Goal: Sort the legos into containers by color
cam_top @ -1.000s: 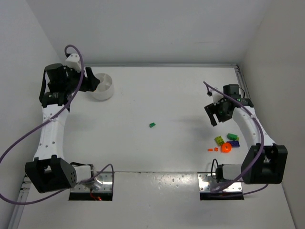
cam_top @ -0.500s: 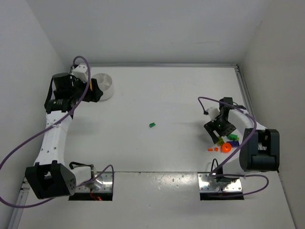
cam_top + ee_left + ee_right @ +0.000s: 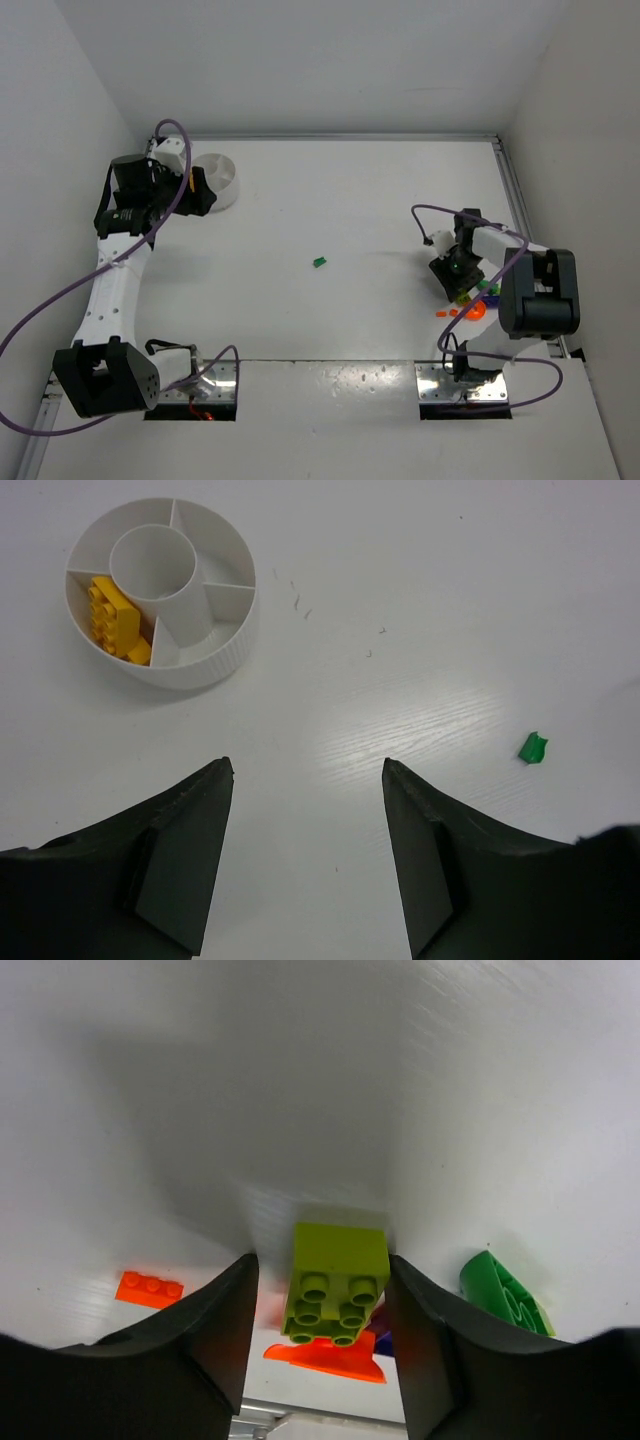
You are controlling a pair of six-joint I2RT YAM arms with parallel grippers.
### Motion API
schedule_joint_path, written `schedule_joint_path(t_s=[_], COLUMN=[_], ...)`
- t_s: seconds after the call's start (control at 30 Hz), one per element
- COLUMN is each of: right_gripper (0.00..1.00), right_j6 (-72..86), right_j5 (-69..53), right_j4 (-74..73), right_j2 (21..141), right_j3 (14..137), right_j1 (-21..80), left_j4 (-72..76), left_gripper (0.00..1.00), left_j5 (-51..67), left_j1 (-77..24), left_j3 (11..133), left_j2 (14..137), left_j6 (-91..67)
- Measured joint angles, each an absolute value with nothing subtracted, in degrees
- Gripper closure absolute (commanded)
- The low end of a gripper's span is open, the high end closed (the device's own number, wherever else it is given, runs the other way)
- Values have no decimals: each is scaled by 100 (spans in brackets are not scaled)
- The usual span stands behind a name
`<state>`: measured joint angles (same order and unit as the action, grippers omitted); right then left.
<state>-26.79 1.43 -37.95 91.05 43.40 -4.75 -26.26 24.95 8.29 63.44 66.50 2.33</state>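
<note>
Now | left pincer (image 3: 307,772) spread | right pincer (image 3: 322,1265) spread astride studded lime brick (image 3: 337,1282), perhaps touching | ribbed white dish (image 3: 225,652)

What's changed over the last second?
The right gripper came down over the brick pile and now straddles the lime brick, jaws open, nothing gripped yet. The left gripper shifted a little beside the dish early on, then held, open. The dish, the lone green brick and the pile stayed put.
</note>
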Motion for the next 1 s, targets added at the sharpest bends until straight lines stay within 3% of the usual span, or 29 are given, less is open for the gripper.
schedule_joint_path(t_s=[0.2, 0.43, 0.7, 1.0], right_gripper=[80, 100, 100, 100], right_j6=[-2611, -2362, -926, 1892], right_j5=[45, -770, -2565, -4082], right_j4=[-3795, -4241, -3946, -2746], right_j2=[9146, 9094, 9474, 10339], right_j3=[4335, 5131, 7483, 7743], right_j1=[-475, -351, 233, 668], left_j4=[-2593, -2209, -1341, -95], left_gripper=[33, 34, 28, 22], left_j5=[2436, 3116, 4348, 4375], left_j1=[829, 1007, 1197, 189], left_j3=[6311, 5717, 4331, 4021], left_j2=[6650, 6600, 5603, 5022], left_j6=[176, -351, -1275, -1975])
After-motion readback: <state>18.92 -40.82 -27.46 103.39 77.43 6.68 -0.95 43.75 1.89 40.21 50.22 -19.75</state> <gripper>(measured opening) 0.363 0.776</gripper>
